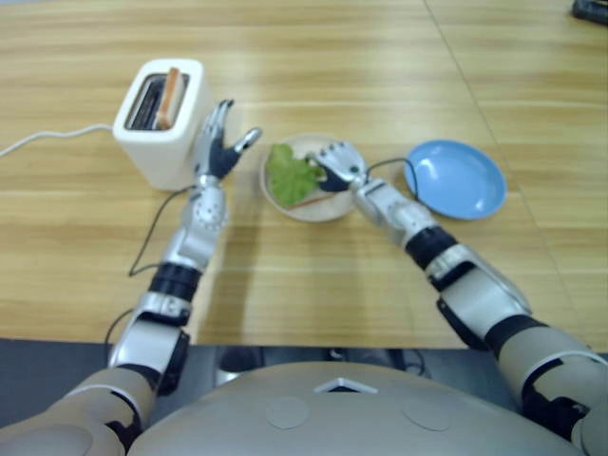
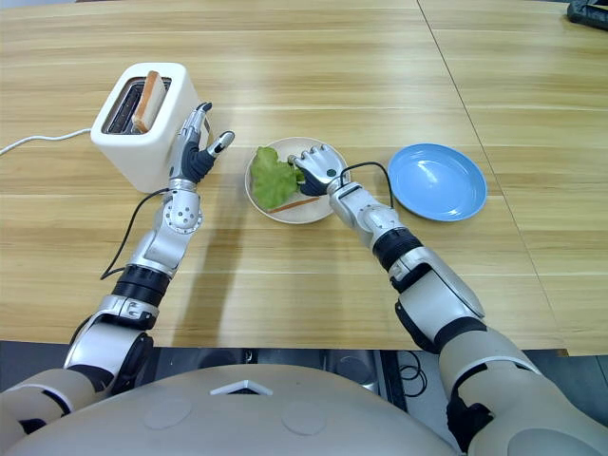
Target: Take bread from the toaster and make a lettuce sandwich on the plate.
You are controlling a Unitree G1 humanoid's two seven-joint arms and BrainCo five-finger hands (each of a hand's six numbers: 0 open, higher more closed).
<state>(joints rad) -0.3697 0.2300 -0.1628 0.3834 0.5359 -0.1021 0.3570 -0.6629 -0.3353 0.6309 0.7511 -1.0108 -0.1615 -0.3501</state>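
Lettuce [image 2: 274, 178] is on the plate's [image 2: 290, 218] slice [image 2: 304, 202]; can't tell if your right hand [image 2: 318, 168] grips it. Next, I reckon your left hand [image 2: 195, 152], fingers released, lifts the toaster's [image 2: 133, 142] bread [image 2: 145, 100].

Silver-grey arms [image 2: 157, 249] carry black joint bands [image 2: 141, 283] (and loose black cables [image 2: 123, 245]).

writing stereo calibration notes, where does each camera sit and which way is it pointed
Left eye view: on the head, looking forward and down at the table; both arms show, left hand by the toaster, right hand over the cream plate.
Right eye view: same head, slightly to the right, same aim; same arms.
Shared: toaster, lettuce, blue plate, both hands.
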